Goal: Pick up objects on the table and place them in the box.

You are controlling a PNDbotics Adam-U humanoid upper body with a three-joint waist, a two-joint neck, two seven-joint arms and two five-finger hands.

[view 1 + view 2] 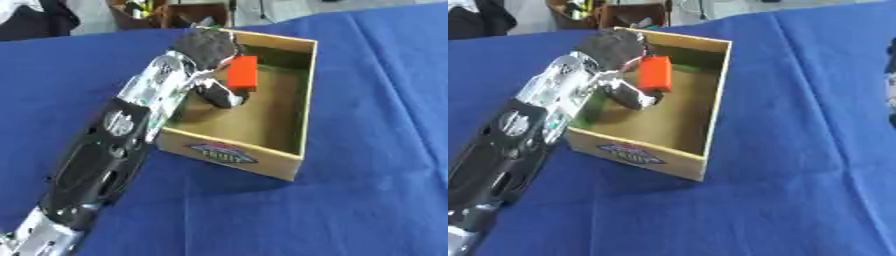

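Note:
My left arm comes in from the lower left and reaches over the near left wall of the cardboard box [289, 100]. My left hand [206, 48] hangs inside the box, its fingers curled around an orange-red block [242, 72]. The block is upright, above the box floor towards the far left corner. One dark finger [220, 95] curls below the block. The inside of the box's far wall shows green behind the block. At the right edge of the right eye view a dark and grey sliver [891, 95] shows, which may be my right hand.
The box stands on a blue tablecloth [367, 190], with a printed label [220, 151] on its near wall. Another bit of green [591, 109] shows on the box's left wall under my arm. Brown containers [166, 12] stand beyond the table's far edge.

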